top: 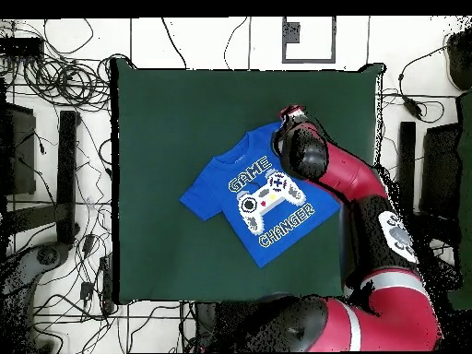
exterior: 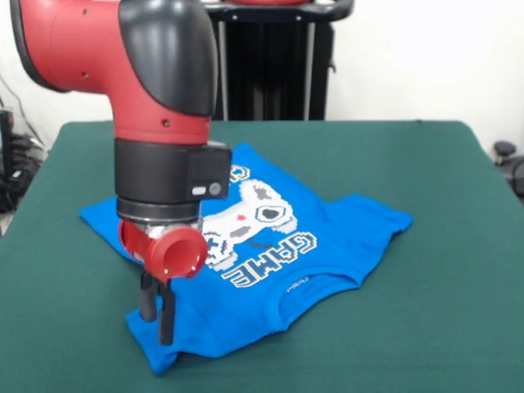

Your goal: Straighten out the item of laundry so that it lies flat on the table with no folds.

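Front view showed the red and black arm (exterior: pixel 155 106) coming down from above over the near-left part of the blue T-shirt (exterior: pixel 327 237); the gripper (exterior: pixel 157 315) hung below the wrist, its two dark fingers (exterior: pixel 166 315) pointing down at a slant and standing close together with only a thin gap between them; their tips met the cloth at the shirt's near-left sleeve, and whether any fabric was pinched in that gap could not be told; nothing was lifted off the surface (exterior: pixel 458 311).

The shirt lay on the dark green surface slightly left of its middle in the front view, printed side up, with the white controller graphic (exterior: pixel 246 217) and the word "GAME" readable upside down; the neckline faced the camera and showed a curved ripple beside the collar; the right sleeve spread out flat toward the right, while the hem ran off behind the arm at the left; the near-left corner under the fingers looked slightly bunched.

Overhead, the T-shirt (top: pixel 230 198) sat turned at an angle on the surface (top: pixel 157 120), right of centre, both words of the lettering visible; the arm (top: pixel 359 184) reached up from the bottom right and its wrist covered the shirt's upper right sleeve; the fingers themselves were hidden beneath the wrist in that view.
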Controlling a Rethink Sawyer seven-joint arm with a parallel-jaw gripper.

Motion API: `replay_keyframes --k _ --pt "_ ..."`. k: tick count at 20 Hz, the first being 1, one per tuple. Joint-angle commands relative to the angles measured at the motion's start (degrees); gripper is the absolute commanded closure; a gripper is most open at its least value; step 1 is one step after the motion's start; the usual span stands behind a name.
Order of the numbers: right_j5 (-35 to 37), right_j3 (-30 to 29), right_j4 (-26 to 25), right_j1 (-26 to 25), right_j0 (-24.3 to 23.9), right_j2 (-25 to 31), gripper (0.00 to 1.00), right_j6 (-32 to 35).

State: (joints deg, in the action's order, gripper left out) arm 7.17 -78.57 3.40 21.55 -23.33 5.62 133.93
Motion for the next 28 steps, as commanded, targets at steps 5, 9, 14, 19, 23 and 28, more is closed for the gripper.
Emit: replay_keyframes --k 5,9,14,19,23,28 --pt "3.13 -8.31 0.56 -1.46 2.23 6.69 0.00 5.66" --pt "1.88 -8.84 0.04 -1.97 1.93 6.99 0.00 5.65" --pt "0.84 -9.80 -0.94 -2.06 1.10 7.39 0.00 5.12" --pt "-1.04 -10.10 -1.69 -2.95 0.92 7.51 0.00 5.02" --pt "-1.79 -9.65 -2.40 -3.92 0.22 7.96 0.00 4.11" --pt "-2.74 -7.67 -3.04 -5.91 -0.20 8.16 0.00 3.08"
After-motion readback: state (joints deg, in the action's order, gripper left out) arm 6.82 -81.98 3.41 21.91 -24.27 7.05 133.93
